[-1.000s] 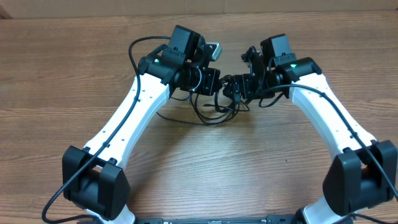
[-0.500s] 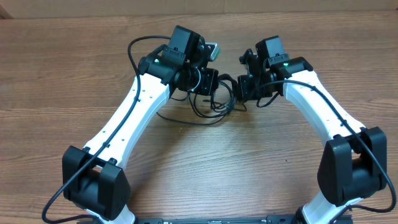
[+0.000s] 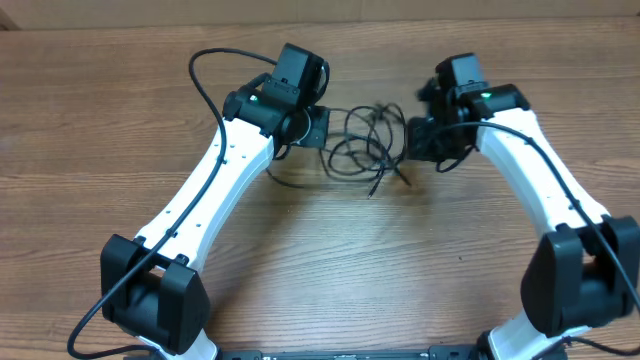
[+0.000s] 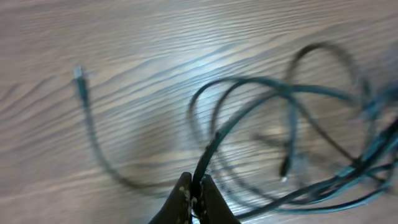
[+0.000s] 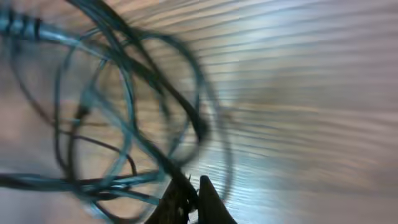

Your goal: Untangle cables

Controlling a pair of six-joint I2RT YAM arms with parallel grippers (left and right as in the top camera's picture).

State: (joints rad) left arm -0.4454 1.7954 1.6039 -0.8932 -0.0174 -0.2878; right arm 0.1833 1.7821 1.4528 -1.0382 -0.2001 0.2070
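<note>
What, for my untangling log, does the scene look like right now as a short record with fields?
surface: wooden table
cables: thin black, looped in a tangle, spanning between both arms
left gripper: shut on a cable strand
right gripper: shut on a cable strand
loose plug end: lying on the table

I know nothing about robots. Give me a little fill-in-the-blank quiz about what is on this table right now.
1. The thin black tangled cables are held up over a ____ table.
2. The left hand is ____ on one strand of them.
3. The right hand also pinches a strand, so the tangle hangs ____ the two hands.

Missing words: wooden; shut; between
</note>
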